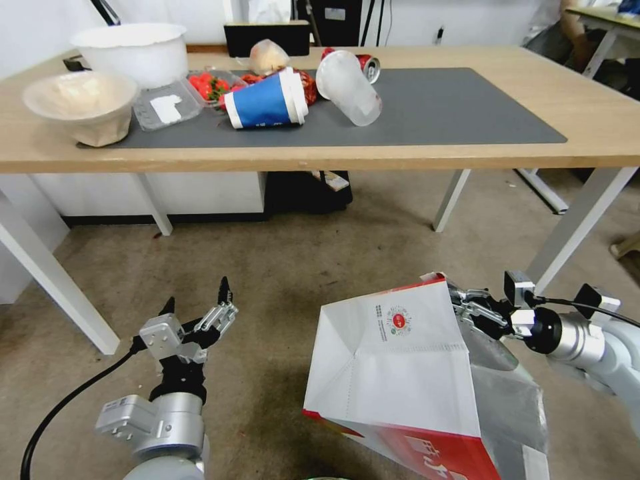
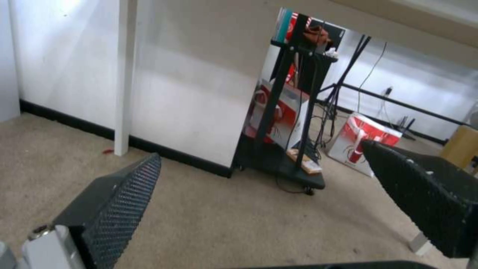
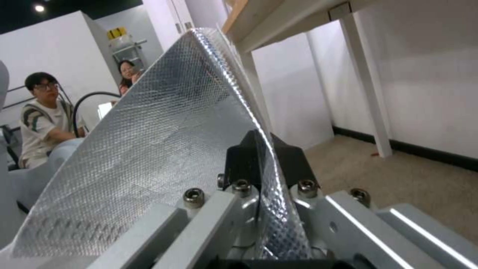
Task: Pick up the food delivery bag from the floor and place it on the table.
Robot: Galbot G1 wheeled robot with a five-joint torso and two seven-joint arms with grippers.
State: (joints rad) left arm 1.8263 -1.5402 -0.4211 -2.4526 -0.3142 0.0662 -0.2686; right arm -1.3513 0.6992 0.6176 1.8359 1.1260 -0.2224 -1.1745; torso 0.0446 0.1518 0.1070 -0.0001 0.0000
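Pinched only by its thin foil rim at 3 o'clock in the right gripper (image 1: 465, 308), the food delivery bag (image 1: 400, 373) may tear or slip free while rising toward the worktop (image 1: 587, 120); the left gripper (image 1: 200, 308) idles spread at 8 o'clock.

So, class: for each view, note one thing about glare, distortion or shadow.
Head view: the table edge bows, wide-angle distortion. Left wrist view: bright wash on the wall, left gripper fingers dark. Right wrist view: foil of the food delivery bag glints beside the right gripper.

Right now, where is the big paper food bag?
In the head view the food delivery bag is low on the robot's right, over the floor in front of the table, with the right gripper pinching its top edge.
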